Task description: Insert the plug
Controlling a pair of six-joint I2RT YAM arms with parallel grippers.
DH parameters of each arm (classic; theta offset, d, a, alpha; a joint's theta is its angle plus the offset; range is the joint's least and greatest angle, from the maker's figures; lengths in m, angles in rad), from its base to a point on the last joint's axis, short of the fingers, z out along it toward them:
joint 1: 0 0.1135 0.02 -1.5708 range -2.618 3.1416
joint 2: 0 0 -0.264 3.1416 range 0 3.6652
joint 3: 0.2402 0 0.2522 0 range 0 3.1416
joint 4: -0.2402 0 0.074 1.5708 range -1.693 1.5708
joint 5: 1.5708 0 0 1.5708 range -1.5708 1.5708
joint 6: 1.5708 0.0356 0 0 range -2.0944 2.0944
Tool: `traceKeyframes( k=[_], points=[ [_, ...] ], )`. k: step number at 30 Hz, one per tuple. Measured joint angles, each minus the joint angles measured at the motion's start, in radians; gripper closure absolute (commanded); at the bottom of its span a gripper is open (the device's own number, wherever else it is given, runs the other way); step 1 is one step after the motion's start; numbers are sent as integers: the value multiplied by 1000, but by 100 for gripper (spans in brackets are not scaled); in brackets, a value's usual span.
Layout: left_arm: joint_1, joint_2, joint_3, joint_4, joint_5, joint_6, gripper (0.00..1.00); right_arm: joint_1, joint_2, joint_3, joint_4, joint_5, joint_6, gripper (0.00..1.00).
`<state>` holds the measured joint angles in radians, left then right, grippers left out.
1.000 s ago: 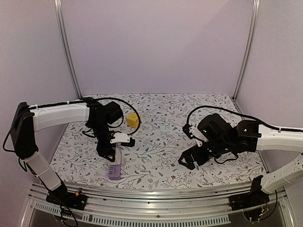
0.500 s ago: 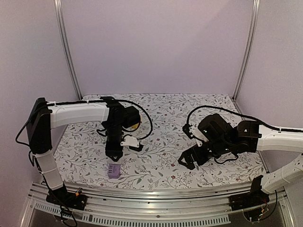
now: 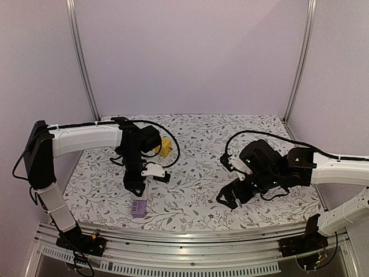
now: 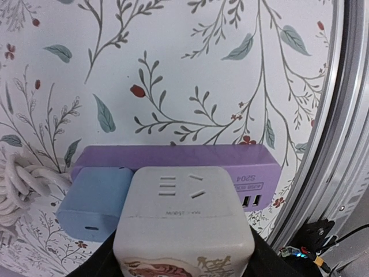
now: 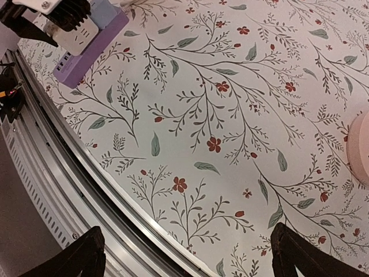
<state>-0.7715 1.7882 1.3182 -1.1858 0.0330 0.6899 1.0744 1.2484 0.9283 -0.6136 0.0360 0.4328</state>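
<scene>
A purple power strip (image 3: 138,208) lies near the table's front edge, left of centre. In the left wrist view the strip (image 4: 173,158) carries a light blue adapter (image 4: 95,199), and a white cord (image 4: 17,186) is coiled at its left end. My left gripper (image 3: 136,187) is shut on a white cube plug (image 4: 184,216) and holds it just above and beside the strip, socket face towards the camera. My right gripper (image 3: 229,198) is open and empty over bare table on the right; its fingers (image 5: 86,255) stand wide apart. The right wrist view shows the strip (image 5: 95,41) far off.
A yellow block (image 3: 165,146) sits behind the left wrist. A pale pink round object (image 5: 361,147) shows at the right edge of the right wrist view. The metal rail (image 3: 190,235) runs along the table's front edge, close to the strip.
My left arm swung right half a second ago and has come partway back left, still holding the white cube plug above the strip. The right arm has barely moved.
</scene>
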Motion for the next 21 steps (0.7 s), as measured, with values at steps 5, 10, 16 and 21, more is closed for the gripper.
traceKeyframes(
  k=[5,10,16,21],
  points=[
    [44,11,20,-8,61,34,100,0,25,18,-16,-13,-16,1],
    [39,57,71,-25,26,14,100,0,39,41,-24,-19,-34,1],
    [34,68,92,-38,23,-27,100,0,50,58,-28,-20,-42,1],
    [35,48,100,-39,25,-44,100,0,50,63,-29,-19,-43,1]
  ],
)
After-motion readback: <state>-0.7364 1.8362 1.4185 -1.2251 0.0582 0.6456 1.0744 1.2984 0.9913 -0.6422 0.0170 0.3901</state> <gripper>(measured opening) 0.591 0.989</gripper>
